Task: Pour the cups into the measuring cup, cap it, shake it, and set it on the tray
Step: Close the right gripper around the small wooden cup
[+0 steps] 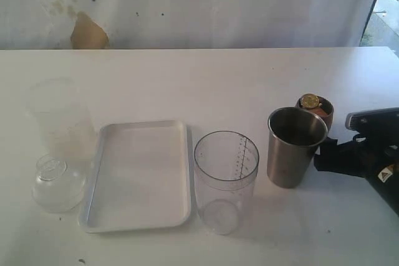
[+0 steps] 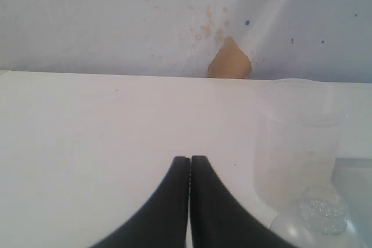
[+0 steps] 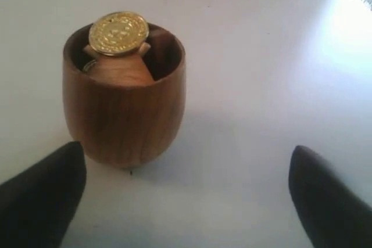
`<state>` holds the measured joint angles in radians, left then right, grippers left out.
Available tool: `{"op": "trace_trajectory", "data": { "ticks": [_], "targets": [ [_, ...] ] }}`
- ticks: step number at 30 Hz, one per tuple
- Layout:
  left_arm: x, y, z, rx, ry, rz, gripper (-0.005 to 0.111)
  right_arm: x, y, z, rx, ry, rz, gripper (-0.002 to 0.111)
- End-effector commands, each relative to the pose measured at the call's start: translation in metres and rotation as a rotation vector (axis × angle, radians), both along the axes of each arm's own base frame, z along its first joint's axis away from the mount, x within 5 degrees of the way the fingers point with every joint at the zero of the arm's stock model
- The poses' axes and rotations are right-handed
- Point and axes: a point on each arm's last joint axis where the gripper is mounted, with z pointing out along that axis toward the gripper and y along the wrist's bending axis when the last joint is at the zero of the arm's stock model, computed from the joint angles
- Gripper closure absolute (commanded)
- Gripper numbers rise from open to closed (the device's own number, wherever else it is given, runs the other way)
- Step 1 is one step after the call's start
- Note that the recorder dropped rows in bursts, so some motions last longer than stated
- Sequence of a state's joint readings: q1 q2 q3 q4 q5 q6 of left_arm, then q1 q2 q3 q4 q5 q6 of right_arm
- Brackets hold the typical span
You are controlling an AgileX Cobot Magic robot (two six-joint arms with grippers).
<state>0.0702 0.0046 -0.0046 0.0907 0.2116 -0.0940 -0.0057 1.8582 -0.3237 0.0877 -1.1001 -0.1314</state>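
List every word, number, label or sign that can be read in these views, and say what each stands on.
No text is legible.
On the measuring cup: dark graduation marks up one side, figures too small to read.
On the coin in the wooden cup: embossed design, too blurred to read.
On the sticker on the right arm: a small triangular sign, too small to read.
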Motion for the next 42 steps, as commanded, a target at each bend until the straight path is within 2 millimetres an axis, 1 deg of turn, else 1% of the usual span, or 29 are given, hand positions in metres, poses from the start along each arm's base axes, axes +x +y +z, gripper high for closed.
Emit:
{"op": "trace_trajectory", "data": {
  "ticks": [1, 4, 11, 17, 24, 29, 37, 42],
  "targets": [
    [0.000, 0.000, 0.000, -0.002, -0.009, -0.003, 0.106, 0.002, -0.001, -0.001, 0.004, 0.009, -0.004, 0.014],
    [0.000, 0.000, 0.000, -0.002, -0.009, -0.003, 0.106, 0.000, 0.000, -0.005, 0.017, 0.047, 0.000, 0.012],
    [0.000, 0.000, 0.000, -0.002, -0.009, -0.003, 0.106, -0.001, 0.000, -0.007, 0.037, 0.072, -0.003, 0.012],
    [0.000, 0.000, 0.000, -0.002, -0.009, -0.003, 0.106, 0.004, 0.010, -0.008, 0.015, 0.073, 0.130, 0.012],
    [0.000, 0.000, 0.000, -0.002, -0.009, -0.003, 0.106, 0.010, 0.011, -0.022, 0.016, 0.114, 0.143, 0.012],
    [0.000, 0.000, 0.000, -0.002, -0.009, -0.003, 0.106, 0.015, 0.011, -0.028, 0.017, 0.125, 0.143, 0.012],
    [0.000, 0.000, 0.000, -0.002, -0.009, -0.003, 0.106, 0.029, 0.010, -0.027, 0.039, 0.047, 0.117, 0.012],
    [0.000, 0.000, 0.000, -0.002, -0.009, -0.003, 0.106, 0.039, 0.010, -0.023, 0.045, 0.007, 0.115, 0.012]
  ]
}}
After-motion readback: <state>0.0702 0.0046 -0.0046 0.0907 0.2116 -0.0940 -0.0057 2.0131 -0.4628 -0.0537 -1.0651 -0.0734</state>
